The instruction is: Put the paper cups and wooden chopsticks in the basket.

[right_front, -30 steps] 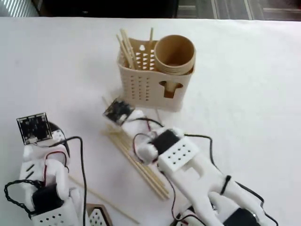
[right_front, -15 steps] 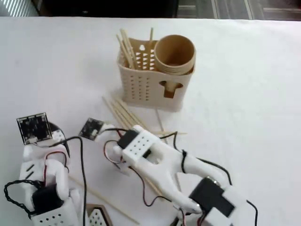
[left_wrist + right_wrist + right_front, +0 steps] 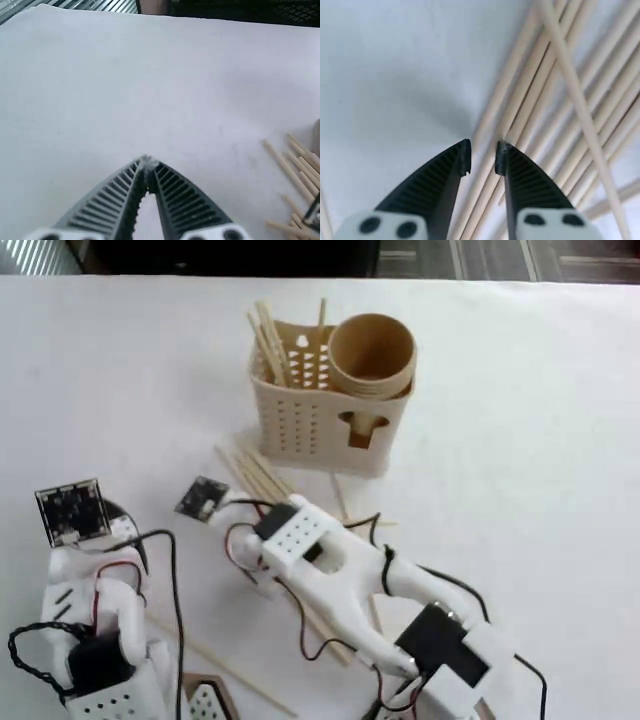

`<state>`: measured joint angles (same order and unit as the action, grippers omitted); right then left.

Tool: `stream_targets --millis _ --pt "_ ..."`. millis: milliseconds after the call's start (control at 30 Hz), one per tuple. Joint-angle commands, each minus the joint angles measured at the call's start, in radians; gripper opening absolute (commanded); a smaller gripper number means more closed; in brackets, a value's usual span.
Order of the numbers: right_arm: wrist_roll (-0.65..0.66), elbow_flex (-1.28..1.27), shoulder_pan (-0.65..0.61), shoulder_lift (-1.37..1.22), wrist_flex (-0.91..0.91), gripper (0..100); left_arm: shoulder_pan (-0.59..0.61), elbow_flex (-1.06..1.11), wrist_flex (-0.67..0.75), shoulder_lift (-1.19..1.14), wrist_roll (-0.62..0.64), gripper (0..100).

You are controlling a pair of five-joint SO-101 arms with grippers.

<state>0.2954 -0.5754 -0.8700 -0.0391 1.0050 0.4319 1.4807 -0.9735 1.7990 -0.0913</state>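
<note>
The basket (image 3: 320, 425) is cream, its walls patterned with rows of small round holes. The paper cups (image 3: 372, 355) are plain kraft brown. The wooden chopsticks (image 3: 255, 475) are pale, bare wood. The table (image 3: 520, 490) is white. The left arm (image 3: 95, 600) and right arm (image 3: 330, 560) are white with black motors and red-and-black wires. The left gripper (image 3: 146, 167) and right gripper (image 3: 482, 156) are dark grey and ribbed.

Open table (image 3: 110, 390) left of basket (image 3: 318, 425); chopsticks (image 3: 248, 472), right arm (image 3: 300, 537) before it.

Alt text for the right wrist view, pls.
The right gripper, slightly open, hangs over a bundle of pale wooden chopsticks on the white table, its black ribbed tips either side of one stick. One chopstick lies crossed over the rest.
</note>
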Motion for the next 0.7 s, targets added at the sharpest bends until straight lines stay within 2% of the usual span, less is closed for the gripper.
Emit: stream_targets --millis 0,133,267,567,667 --pt "0.012 0.018 0.035 -0.004 -0.013 10.2 0.01 -0.006 0.017 0.013 0.011 2" --pt "0.014 0.015 0.047 -0.012 -0.012 10.4 0.01 -0.006 0.017 0.013 0.009 2" --pt "0.014 0.021 -0.004 -0.071 -0.01 10.5 0.01 -0.006 0.017 0.013 0.009 2" --pt "0.011 0.16 -0.044 -0.213 0.117 10.1 0.01 -0.006 0.017 0.013 0.009 2" --pt "0.014 0.189 -0.045 -0.239 0.134 5.5 0.01 -0.006 0.017 0.013 0.011 2"
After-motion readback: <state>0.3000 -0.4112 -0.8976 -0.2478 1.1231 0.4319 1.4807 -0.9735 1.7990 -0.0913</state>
